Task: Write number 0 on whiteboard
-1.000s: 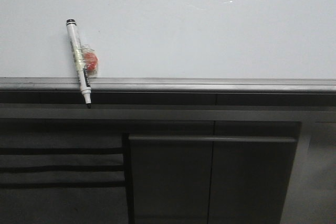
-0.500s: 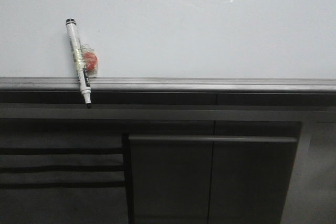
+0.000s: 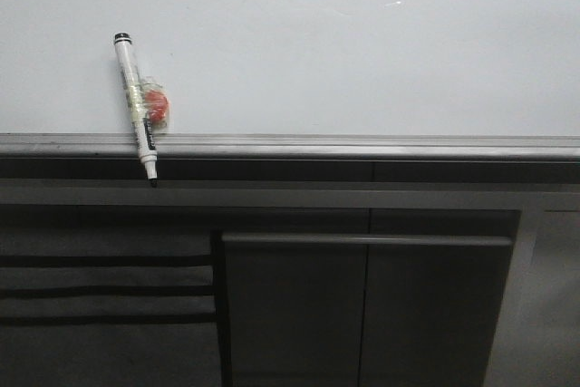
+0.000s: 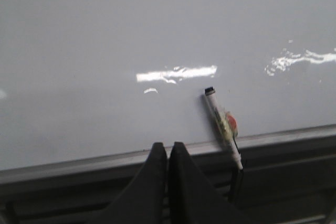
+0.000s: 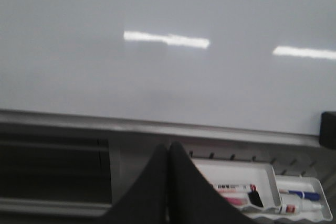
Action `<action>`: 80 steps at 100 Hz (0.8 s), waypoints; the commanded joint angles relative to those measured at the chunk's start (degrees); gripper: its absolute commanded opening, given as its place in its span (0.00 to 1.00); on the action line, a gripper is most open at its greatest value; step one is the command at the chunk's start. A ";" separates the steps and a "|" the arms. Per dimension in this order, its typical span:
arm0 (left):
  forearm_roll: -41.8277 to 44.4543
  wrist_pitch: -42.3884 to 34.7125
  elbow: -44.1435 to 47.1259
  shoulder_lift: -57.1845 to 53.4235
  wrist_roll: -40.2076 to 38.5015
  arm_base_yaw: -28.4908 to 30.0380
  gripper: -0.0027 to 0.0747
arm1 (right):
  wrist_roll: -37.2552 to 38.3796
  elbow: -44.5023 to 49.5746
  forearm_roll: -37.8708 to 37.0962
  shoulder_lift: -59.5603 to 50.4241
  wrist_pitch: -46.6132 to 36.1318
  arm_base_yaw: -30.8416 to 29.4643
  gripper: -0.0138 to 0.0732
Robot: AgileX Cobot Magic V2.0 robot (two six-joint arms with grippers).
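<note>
Both grippers are clenched with nothing between their fingers: the left gripper [image 4: 167,153] hangs over the grey metal edge rail [image 4: 79,162], and the right gripper [image 5: 168,156] hangs near a white plastic tray of markers [image 5: 262,187] below the rail. Just beyond the left gripper, to its right, a white marker with a black cap [image 4: 223,127] lies slanted on the large glossy white whiteboard [image 4: 105,40], its lower end poking out past the rail; something small and orange-red [image 3: 157,106] is taped to its barrel. No thin black oval, the number 0, shows anywhere on the board, which is blank apart from glare. So, by my judgement, the task has barely begun: the marker is ungrasped, and picking it up and drawing are all left.
</note>
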 commanded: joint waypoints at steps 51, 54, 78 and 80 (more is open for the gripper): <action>-15.21 -5.98 -1.18 19.25 9.00 0.05 0.07 | -1.99 -2.59 10.67 11.17 -4.20 -0.33 0.07; -18.72 -6.23 -1.08 20.04 12.19 0.05 0.11 | -1.99 -2.59 10.66 11.58 -4.20 -0.33 0.08; -36.73 -7.97 -0.71 27.74 26.71 -4.28 0.55 | -2.62 -2.59 11.20 13.52 -2.81 -0.33 0.35; -36.96 -8.40 -0.71 28.61 26.87 -5.11 0.55 | -2.62 -2.59 11.35 13.52 -2.81 -0.33 0.38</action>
